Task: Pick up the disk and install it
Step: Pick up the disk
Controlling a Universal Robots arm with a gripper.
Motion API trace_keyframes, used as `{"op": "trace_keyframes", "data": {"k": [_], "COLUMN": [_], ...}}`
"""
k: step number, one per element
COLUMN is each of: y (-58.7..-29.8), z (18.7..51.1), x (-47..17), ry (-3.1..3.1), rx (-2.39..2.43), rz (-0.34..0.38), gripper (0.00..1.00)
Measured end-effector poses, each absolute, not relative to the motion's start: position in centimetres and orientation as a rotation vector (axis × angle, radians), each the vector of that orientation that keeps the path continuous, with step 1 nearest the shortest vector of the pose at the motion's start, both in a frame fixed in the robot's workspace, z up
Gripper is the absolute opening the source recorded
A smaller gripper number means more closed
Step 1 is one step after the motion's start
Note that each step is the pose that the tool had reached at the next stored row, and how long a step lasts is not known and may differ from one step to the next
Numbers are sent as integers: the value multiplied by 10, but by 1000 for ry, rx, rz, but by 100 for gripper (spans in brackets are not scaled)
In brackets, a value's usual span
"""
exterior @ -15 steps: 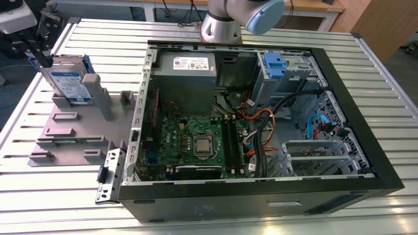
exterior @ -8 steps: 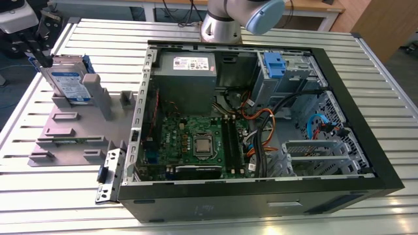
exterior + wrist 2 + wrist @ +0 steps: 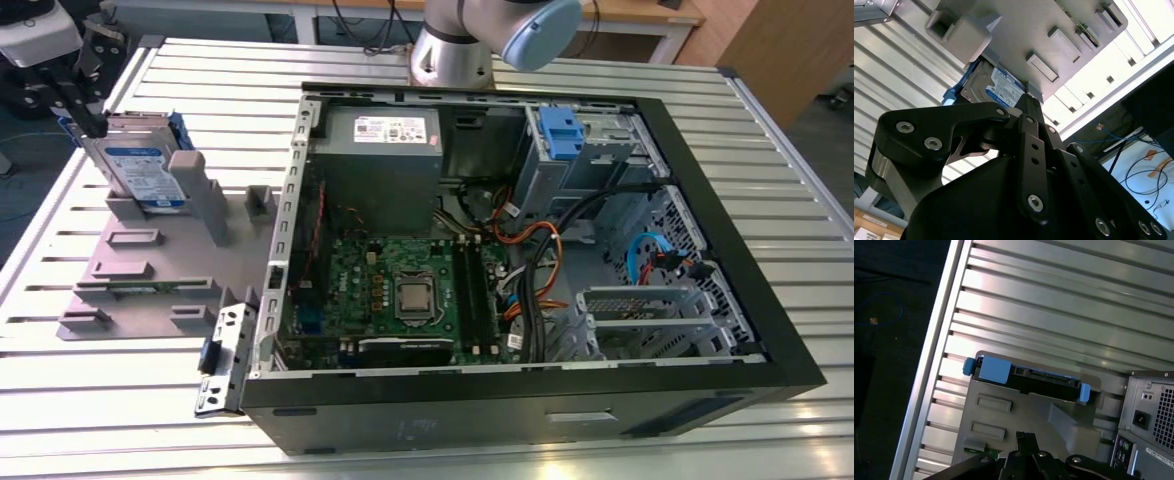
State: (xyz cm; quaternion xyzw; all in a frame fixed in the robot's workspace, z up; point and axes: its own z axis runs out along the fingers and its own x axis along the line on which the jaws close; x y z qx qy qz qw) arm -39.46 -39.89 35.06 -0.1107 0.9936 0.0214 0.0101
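The disk point(image 3: 140, 165) stands on edge in a slot of a grey fixture plate point(image 3: 154, 275) at the exterior view's left. It has a blue-and-white label and blue rails. My black gripper point(image 3: 91, 120) hangs just above and beside the disk's upper corner, its fingers together and holding nothing. In the second wrist view the disk's label point(image 3: 996, 87) shows just past the gripper point(image 3: 1026, 102). In the first wrist view the disk's edge with blue rail ends point(image 3: 1029, 380) lies a short way beyond the gripper point(image 3: 1025, 436), apart from it.
An open computer case point(image 3: 787, 340) lies at the exterior view's right, with a motherboard point(image 3: 400, 290), a grey power-supply box point(image 3: 380, 135) and a drive bay holding a blue caddy clip point(image 3: 561, 128). The fixture has upright posts point(image 3: 200, 190). The slatted metal table point(image 3: 80, 400) bears everything.
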Motion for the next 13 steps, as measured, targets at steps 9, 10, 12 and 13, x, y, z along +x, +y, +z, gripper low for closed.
{"op": "trace_keyframes", "data": {"k": [9, 10, 12, 13], "y": [-399, -399, -399, -399], "z": [351, 351, 351, 351], "x": [-395, -395, -395, -395], "ry": [3096, 3095, 3094, 3093], "rx": [-399, -406, -418, -425], "rz": [67, 67, 68, 68], "gripper": [10, 10, 10, 10]}}
